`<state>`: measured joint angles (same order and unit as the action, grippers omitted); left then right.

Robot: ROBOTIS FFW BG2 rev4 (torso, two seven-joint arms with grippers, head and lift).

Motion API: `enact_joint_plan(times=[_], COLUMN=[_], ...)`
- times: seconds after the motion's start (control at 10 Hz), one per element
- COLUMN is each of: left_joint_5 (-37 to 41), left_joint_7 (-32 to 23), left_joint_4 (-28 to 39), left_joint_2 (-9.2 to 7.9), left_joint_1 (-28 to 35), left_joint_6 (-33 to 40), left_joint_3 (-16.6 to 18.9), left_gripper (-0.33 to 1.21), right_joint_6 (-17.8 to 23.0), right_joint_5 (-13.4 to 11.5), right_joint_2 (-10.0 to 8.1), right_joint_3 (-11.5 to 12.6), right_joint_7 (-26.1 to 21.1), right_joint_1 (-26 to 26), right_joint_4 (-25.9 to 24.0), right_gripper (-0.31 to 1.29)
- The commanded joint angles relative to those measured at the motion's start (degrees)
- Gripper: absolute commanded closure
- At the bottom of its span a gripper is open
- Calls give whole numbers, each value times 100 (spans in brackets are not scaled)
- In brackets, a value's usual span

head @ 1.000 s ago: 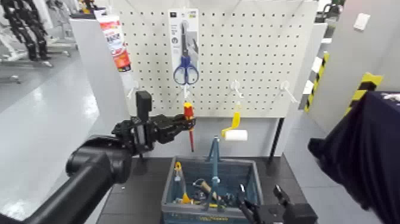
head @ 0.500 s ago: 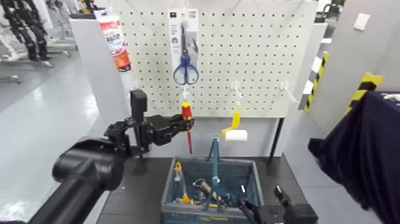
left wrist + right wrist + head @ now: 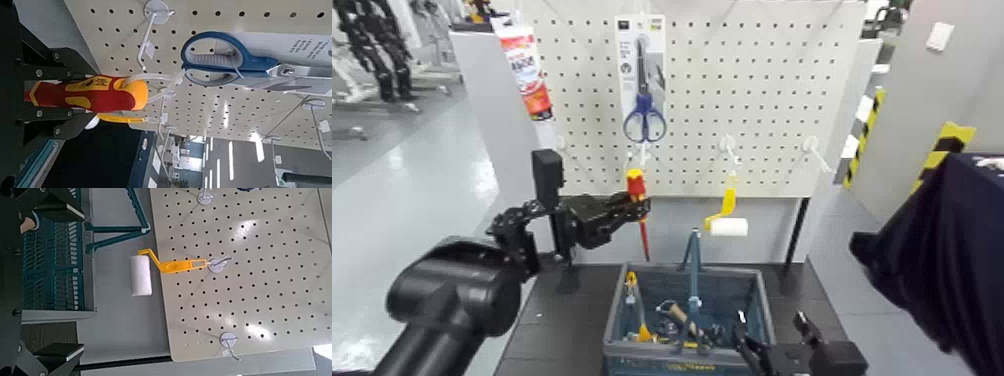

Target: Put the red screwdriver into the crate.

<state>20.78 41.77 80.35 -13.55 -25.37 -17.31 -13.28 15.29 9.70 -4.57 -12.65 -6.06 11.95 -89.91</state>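
No word, brand or number can be read for certain. Print too small or blurred to make out stands on the white-and-red tube (image 3: 525, 75), on the white backing card (image 3: 627, 62) behind the blue-handled scissors (image 3: 644, 122), and on a yellow patch of the red screwdriver's handle (image 3: 95, 83). Yellow marks on the near side of the crate (image 3: 615, 350) are likewise illegible.
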Motion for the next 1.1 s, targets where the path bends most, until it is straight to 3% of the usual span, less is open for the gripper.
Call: enact_joint_plan(times=[0.1,0.3,0.7,1.1], left_joint_5=[313,664,1499,1886], left_joint_7=[-142,-230,-520,-793], left_joint_4=[69,-292,-1259,-1751], left_joint_2=[37,107,222,292], left_joint_1=[366,480,410,278], left_joint_6=[-132,-35,263,167], left_joint_3=[115,9,-597,-975], left_gripper=[118,118,118,118], right_joint_6=[9,9,35,79], right_joint_5=[5,5,14,23], right_joint_2=[0,9,26,35], right_joint_3=[0,-9,-18,-18], right_joint_7=[0,0,0,0], right_joint_1=[9,9,9,17], right_joint_4=[0,0,35,52], right_gripper=[14,14,14,14])
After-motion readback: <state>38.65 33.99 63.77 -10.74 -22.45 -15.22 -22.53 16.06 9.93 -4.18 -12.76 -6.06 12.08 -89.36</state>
